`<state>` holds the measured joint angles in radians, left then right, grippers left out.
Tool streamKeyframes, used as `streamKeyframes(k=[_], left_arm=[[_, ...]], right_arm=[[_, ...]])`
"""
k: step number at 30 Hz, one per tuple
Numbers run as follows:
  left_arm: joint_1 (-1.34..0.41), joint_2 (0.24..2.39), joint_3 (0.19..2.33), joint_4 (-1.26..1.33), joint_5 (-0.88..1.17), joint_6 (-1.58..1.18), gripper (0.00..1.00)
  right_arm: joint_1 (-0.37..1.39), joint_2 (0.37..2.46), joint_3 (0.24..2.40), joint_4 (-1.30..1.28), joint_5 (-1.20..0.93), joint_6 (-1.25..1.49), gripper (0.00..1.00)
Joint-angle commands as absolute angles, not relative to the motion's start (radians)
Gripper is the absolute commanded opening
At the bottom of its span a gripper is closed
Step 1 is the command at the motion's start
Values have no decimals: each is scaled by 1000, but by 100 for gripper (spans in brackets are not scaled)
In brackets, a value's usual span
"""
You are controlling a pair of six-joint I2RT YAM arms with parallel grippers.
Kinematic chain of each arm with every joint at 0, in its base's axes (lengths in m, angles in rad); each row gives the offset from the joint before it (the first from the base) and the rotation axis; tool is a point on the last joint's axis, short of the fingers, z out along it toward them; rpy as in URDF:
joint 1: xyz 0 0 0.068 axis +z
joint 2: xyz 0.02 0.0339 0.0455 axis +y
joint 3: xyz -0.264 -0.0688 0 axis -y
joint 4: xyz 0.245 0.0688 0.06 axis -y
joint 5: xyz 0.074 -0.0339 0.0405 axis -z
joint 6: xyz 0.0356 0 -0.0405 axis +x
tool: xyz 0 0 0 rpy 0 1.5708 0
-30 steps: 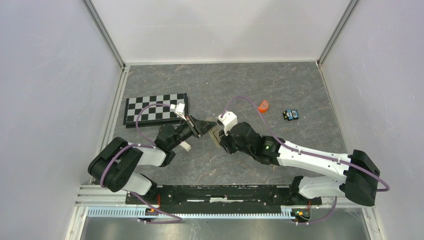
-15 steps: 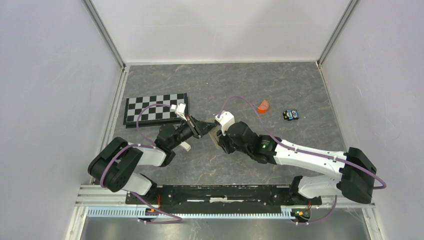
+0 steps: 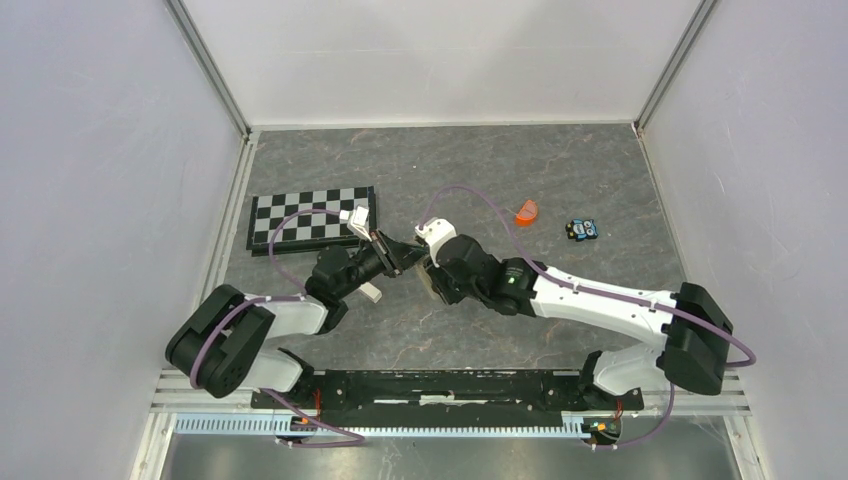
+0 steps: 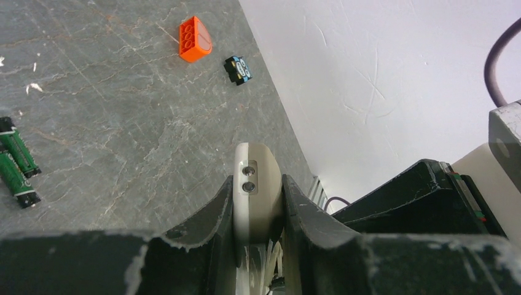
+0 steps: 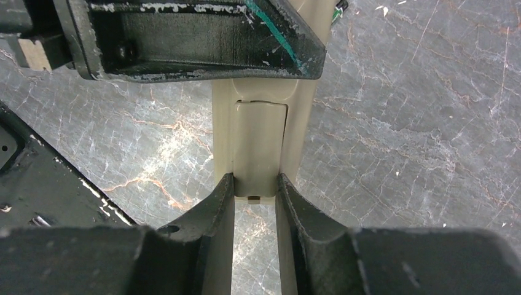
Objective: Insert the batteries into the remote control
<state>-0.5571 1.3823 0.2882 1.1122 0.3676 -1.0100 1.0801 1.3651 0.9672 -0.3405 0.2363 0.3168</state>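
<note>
The right fingers grip the battery cover and the left fingers clamp an end of the remote (image 5: 260,144), which looks light, stiff and slick, best gripped across its narrow sides.

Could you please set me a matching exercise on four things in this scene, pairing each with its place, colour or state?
Things:
1. remote control
2. batteries
3. checkerboard
4. toy brick

Descriptions:
A. orange
B. lying side by side on the table
C. clamped by the left gripper, with its battery cover in the right gripper
D. black and white, near the left wall

Pairs: 1-C, 2-B, 3-D, 4-A
</note>
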Motion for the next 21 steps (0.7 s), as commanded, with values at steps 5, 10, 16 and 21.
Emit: streamKeyframes(k=[5,10,16,21], left_arm=[[-568,1296,350,1017,426,-1140,2],[-566,1279,368,963,433,-1172,2],[-562,1271,385,914,442,-1198,2],[-555,1270,385,905,437,-1207,2]], right_arm=[[1078,1427,1093,-425,231,383,33],[1075,1433,1103,-433,221,396,39],[1071,1424,1108,-438,207,403,44],[1071,1407,1108,-432,208,413,52]])
